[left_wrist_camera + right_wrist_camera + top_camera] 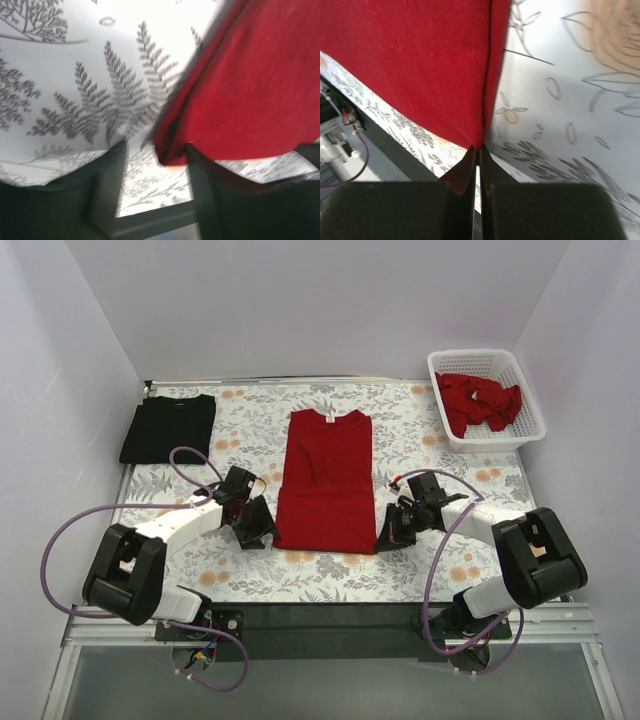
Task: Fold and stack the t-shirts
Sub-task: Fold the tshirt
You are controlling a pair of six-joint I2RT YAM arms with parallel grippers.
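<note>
Adjusting stage of the hem-to-collar fold. You have the red t-shirt lying flat on the table between the two pincers, sleeves already turned in so that it forms a long rectangle, collar at the end far from both. The right pincer is closed to a hairline gap, and the near right corner of the folded edge runs down into its tips, so it appears to be holding that corner. The left pincer is wide. In its wrist view the near left corner of the folded edge lies between its two fingers, close against the right-hand one, but is not clamped; that view is blurred, so you cannot tell whether the cloth touches the other finger. Well beyond the left pincer and to its outer side lies the black t-shirt, folded. Beyond the right pincer, to its outer side, the basket holds more red t-shirts, crumpled. The step in hand looks like securing both corners of the folded edge. The next move calls for you to close the left pincer on its corner, then adjust the near edge briefly and let go, leaving the shirt where it lies. A one-sided grip would likely drag the shirt askew.
</note>
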